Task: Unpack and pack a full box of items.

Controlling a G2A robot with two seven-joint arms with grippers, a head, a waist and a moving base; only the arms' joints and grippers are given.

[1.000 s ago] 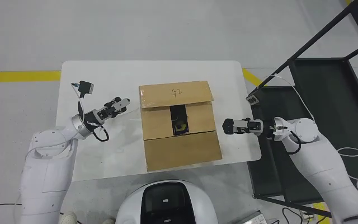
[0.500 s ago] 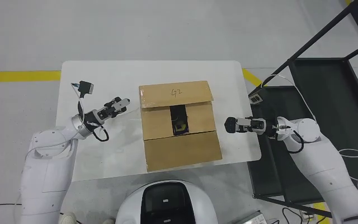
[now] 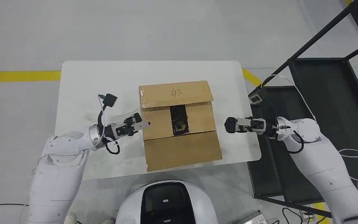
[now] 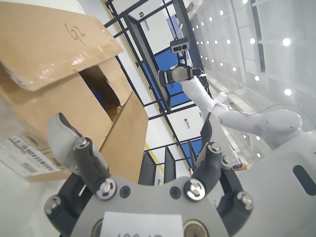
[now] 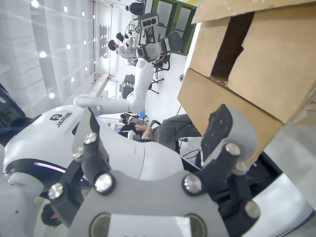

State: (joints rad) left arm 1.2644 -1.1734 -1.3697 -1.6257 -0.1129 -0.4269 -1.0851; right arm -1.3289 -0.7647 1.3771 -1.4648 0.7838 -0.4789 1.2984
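A white table (image 3: pixel 95 78) stands on a grey floor, and the cardboard box (image 3: pixel 179 126) sits at its middle. The box's near flap lies folded down flat, closest to the robot. Level with the box's middle, the left gripper (image 3: pixel 141 120) is just beside the box's left wall. In the left wrist view, the left gripper (image 4: pixel 134 124) has its fingers spread wide with nothing between them; one finger overlaps the box (image 4: pixel 61 50), though contact cannot be judged. On the opposite side, the right gripper (image 3: pixel 227 125) hangs over the table near the box's right wall, a gap between them. In its own wrist view the right gripper (image 5: pixel 154 117) is equally wide apart and empty, facing the box (image 5: pixel 246 75). Between the folded flaps a narrow opening shows something dark inside, too small to identify. The far flap bears a handwritten mark. Past the table, a yellow floor line (image 3: pixel 28 75) runs across, and a black metal rack (image 3: pixel 313 112) stands to the right.
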